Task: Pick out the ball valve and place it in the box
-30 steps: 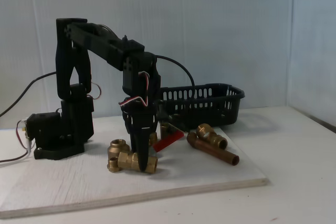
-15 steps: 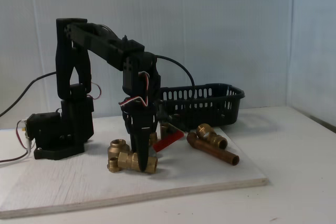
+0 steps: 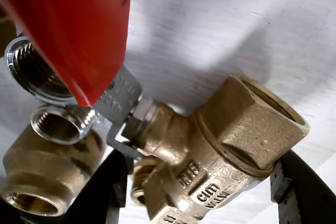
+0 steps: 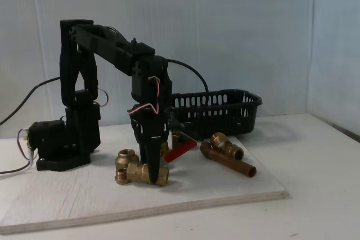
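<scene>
Ball valve (image 3: 210, 150), brass with red lever, on the white board (image 4: 225, 186), straddled by the gripper (image 4: 151, 179) whose fingers look pressed against its body, though firm clamping cannot be told; unlifted; carry to black box (image 4: 247, 108) outstanding.

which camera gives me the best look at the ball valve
The wrist view: the ball valve is seen close up, with its brass hexagonal end, stamped lettering and red lever clear. In the fixed view the ball valve is small, lying on the board under the tool, which partly covers it.
</scene>
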Controlling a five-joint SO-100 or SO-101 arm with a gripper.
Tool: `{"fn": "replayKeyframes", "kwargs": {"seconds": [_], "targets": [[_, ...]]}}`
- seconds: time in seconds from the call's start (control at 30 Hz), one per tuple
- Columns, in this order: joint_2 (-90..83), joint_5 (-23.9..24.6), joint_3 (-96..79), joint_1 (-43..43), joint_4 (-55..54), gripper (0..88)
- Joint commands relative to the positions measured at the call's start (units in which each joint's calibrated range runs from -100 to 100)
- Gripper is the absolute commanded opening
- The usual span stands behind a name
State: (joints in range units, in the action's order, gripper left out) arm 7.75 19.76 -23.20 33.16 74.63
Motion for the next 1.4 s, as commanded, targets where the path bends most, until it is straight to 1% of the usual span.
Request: {"fn": "replayKeyframes", "kwargs": {"seconds": [0.0,0.23,0.67,0.97,1.13,1.37], "targets": [[-0.67,-0.46,1.44,0.12,0.83,9.2],[-0.67,-0.51,7.67,0.05,8.32,9.2],[-0.76,-0.51,10.20,0.05,9.52,8.6],[-0.67,-0.51,19.95,-0.17,17.62,8.6],[-0.59,-0.35,22.65,-0.61,18.99,8.6],[-0.67,-0.15,22.74,-4.67,18.99,8.6]]}}
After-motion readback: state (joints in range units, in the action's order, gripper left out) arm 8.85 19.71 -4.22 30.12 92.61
